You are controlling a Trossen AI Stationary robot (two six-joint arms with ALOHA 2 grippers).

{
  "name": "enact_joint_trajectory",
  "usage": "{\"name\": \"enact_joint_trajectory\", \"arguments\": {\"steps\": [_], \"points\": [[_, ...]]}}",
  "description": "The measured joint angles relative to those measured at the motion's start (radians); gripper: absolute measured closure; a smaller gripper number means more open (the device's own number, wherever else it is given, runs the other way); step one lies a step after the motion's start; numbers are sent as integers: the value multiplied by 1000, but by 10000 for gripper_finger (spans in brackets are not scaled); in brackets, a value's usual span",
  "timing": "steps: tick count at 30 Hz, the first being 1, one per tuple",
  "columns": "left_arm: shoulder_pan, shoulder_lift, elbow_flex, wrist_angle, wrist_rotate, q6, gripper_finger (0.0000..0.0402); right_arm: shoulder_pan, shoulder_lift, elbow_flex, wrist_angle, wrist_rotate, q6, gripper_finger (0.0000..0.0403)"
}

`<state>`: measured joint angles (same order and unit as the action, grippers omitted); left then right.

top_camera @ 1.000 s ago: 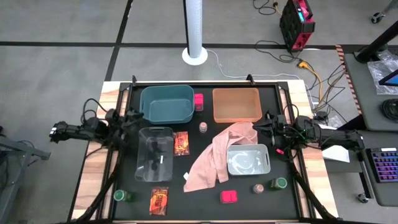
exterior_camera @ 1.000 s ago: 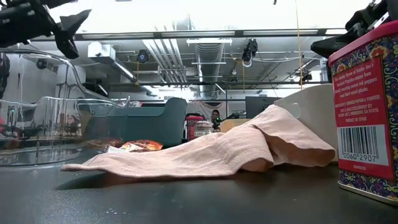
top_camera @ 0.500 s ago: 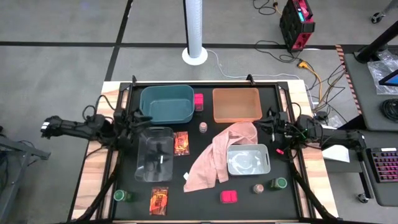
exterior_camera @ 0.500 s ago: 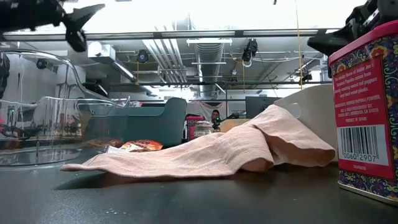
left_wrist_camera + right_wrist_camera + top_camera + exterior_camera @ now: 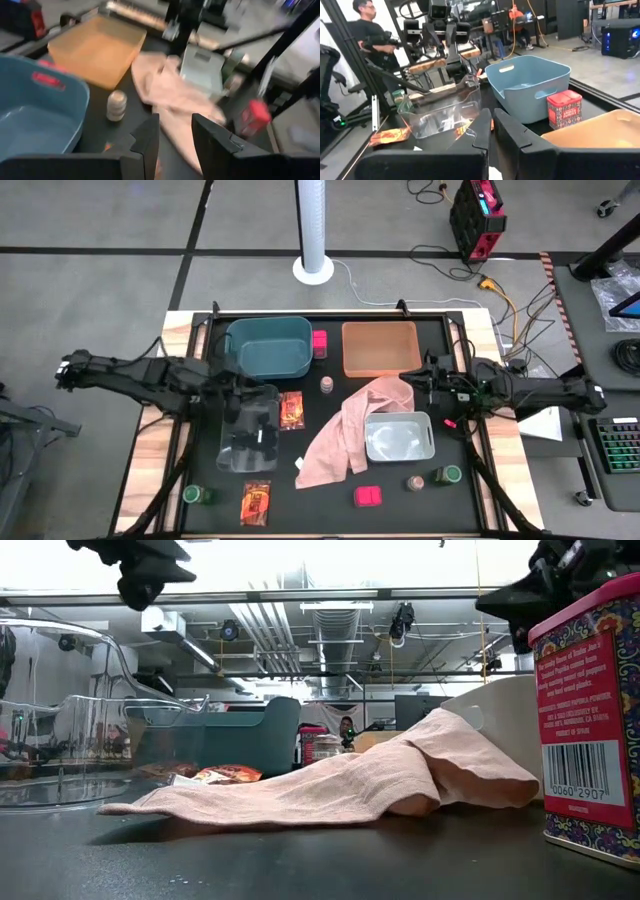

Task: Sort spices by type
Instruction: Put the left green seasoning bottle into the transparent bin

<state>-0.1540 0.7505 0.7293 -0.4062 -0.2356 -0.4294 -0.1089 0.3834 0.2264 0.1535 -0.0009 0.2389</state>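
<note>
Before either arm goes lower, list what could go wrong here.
1. The pink cloth rests against the grey bin's side and lies close to the brownish jar; a reach there could snag it and drag things along.
2. The left gripper hangs over the clear bin, whose light wall might get knocked.
3. The right gripper, shut, is close to the cloth and could catch it.
</note>
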Motion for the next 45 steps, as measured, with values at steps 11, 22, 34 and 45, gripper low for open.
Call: {"name": "enact_joint_trajectory", "arguments": {"steps": [11, 22, 34, 45], "points": [[-226, 201, 176, -185, 50, -112, 302, 0, 202, 186, -66, -6, -83, 390], [-494, 371, 377, -354, 9, -336, 302, 0, 318, 206, -67, 2, -47, 390], [-628, 550, 538, -523, -16, -472, 302, 0, 399, 218, -67, 2, -18, 390], [-812, 661, 606, -827, 258, -891, 302, 0, 406, 222, -67, 2, -29, 390]]}}
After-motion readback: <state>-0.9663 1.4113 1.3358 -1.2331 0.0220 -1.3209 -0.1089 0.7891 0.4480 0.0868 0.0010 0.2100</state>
